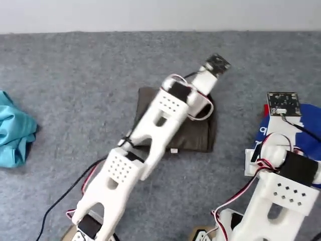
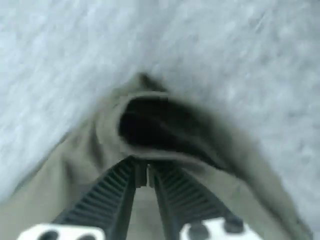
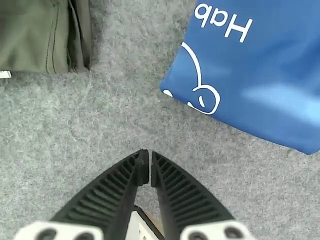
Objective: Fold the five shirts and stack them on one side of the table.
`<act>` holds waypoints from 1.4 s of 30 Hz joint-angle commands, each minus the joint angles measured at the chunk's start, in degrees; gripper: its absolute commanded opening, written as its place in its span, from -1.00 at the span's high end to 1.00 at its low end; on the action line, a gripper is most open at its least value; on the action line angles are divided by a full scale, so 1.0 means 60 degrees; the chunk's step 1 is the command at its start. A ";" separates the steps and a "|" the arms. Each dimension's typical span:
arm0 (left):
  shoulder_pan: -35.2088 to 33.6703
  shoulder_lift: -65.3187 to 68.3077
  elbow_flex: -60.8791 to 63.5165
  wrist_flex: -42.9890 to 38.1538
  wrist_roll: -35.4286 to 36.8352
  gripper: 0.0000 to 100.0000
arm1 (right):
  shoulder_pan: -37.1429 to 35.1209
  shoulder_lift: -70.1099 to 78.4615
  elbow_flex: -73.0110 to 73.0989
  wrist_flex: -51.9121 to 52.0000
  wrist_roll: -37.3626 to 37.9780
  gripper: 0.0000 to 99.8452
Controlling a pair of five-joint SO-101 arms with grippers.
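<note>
The olive shirt (image 1: 198, 134) lies mid-table, folded into a rough rectangle, with a white tag (image 1: 174, 150) at its near edge. The left gripper (image 2: 142, 172) is pressed together on a raised fold of it, and the soft cloth bulges into a dark pocket past the tips. From above, the arm hides much of the shirt. Right of the olive shirt, the right gripper (image 3: 145, 159) hangs over nubby grey carpet (image 3: 100, 115), jaws pressed together on nothing. Farther right lies a smooth blue cloth (image 3: 260, 75), cut off at the edge. Far left sits a crumpled teal shirt (image 1: 12, 133).
</note>
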 commanded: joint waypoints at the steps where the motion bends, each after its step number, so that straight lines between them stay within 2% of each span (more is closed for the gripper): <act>1: 0.0103 0.0718 -0.1062 -0.1348 -0.0059 0.96 | 0.0051 -0.0022 -0.0029 -0.0095 0.0088 0.94; 4: 0.0059 0.1480 -0.2073 -0.1963 -0.0059 0.96 | 0.0051 -0.0022 -0.0029 -0.0095 0.0088 0.94; 7: 0.0044 0.1978 -0.3245 -0.1773 -0.0044 0.96 | 0.0051 -0.0022 -0.0029 -0.0110 0.0088 0.94; 10: -0.0117 0.2051 -0.4549 -0.0542 -0.0029 0.96 | 0.0051 -0.0022 -0.0029 -0.0139 0.0088 0.94; 14: -0.0205 0.2081 -0.6425 0.2139 -0.0044 0.97 | 0.0051 -0.0022 -0.0029 -0.0242 0.0088 0.94; 18: -0.0293 0.1465 -0.6352 0.4571 -0.0059 0.97 | -0.0081 -0.0007 -0.0029 -0.0681 0.0088 0.94; 23: -0.1158 0.0234 -0.5897 0.4542 0.0000 0.97 | -0.1267 0.0652 -0.0029 -0.0755 0.0000 0.94; 27: -0.1802 -0.1319 -0.4784 0.4542 0.0000 0.97 | -0.1927 0.1897 -0.0059 -0.1150 -0.0689 0.94; 34: -0.3575 -0.5275 -0.0857 0.4527 -0.0044 0.97 | -0.2747 0.3670 -0.0103 -0.2733 -0.1070 0.91; 37: -0.4571 -0.6901 0.0755 0.4513 -0.0059 0.97 | -0.3275 0.4139 -0.0103 -0.3128 -0.1304 0.73; 42: -0.6051 -0.9143 0.2908 0.4513 -0.0308 0.97 | -0.4095 0.4872 -0.0103 -0.4022 -0.3165 0.41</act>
